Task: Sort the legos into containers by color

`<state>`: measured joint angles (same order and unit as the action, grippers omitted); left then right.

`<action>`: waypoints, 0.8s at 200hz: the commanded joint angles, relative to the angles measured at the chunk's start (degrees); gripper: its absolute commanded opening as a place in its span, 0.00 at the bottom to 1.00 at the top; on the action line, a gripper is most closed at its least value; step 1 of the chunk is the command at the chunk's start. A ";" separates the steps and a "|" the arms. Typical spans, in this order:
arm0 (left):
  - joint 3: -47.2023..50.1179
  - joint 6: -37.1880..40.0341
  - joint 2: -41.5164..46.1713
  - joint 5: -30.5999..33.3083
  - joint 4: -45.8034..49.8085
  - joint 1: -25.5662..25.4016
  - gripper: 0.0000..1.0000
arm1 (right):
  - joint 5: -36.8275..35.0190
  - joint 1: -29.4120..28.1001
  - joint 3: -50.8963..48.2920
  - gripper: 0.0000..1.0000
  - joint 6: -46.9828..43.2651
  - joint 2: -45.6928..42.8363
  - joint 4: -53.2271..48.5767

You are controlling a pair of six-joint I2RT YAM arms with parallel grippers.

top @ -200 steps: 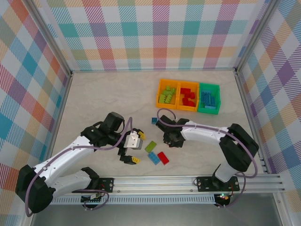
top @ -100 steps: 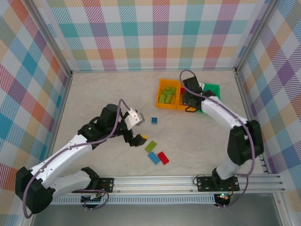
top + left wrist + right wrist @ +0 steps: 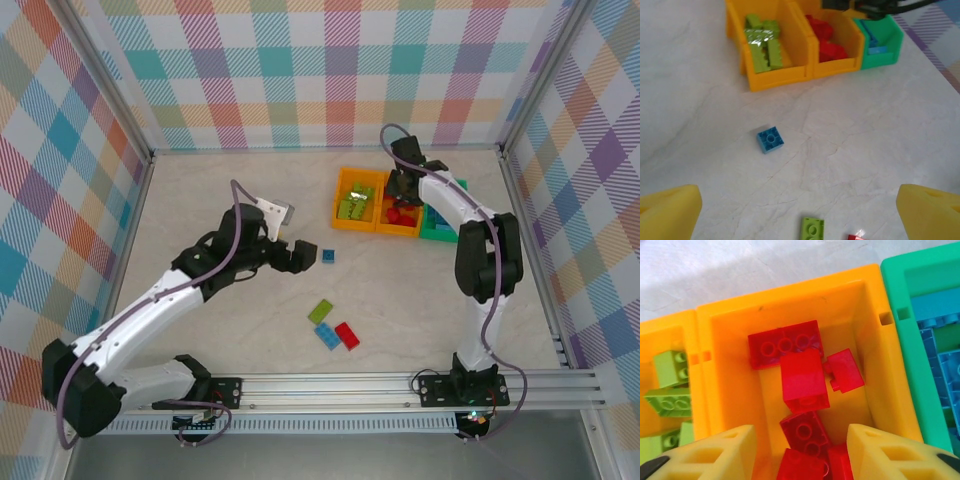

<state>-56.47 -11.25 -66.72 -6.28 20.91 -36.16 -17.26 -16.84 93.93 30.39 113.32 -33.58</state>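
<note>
Three joined bins stand at the back right: a left orange bin point(image 3: 338, 208) with lime legos, a middle orange bin point(image 3: 401, 232) with red legos point(image 3: 804, 380), and a green bin point(image 3: 446, 236) with blue ones. My right gripper point(image 3: 800, 452) hovers open over the middle orange bin point(image 3: 790, 286), nothing between its fingers. Loose on the table lie a small blue lego point(image 3: 328, 256), a lime lego point(image 3: 321, 311), a second blue lego point(image 3: 327, 336) and a red lego point(image 3: 347, 334). My left gripper point(image 3: 300, 256) is wide open just left of the small blue lego point(image 3: 770, 139), holding nothing.
The checked walls enclose the table on three sides, and the bins sit close to the right wall. The right arm point(image 3: 470, 225) stretches along the right side. In the left wrist view the lime lego point(image 3: 812, 230) lies near the bottom edge.
My right gripper swung from the table's middle to the bins and now hangs open above the red legos. My left gripper moved away from the front edge toward the small blue lego.
</note>
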 commanded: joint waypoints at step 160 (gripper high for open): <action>-13.14 -19.71 -34.91 7.69 -1.85 -4.39 0.97 | 31.67 -18.22 -43.68 0.79 3.01 -53.46 -8.56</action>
<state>-63.94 -32.10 -95.46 -2.37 19.35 -38.54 10.31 -33.78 50.54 32.58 59.70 -41.67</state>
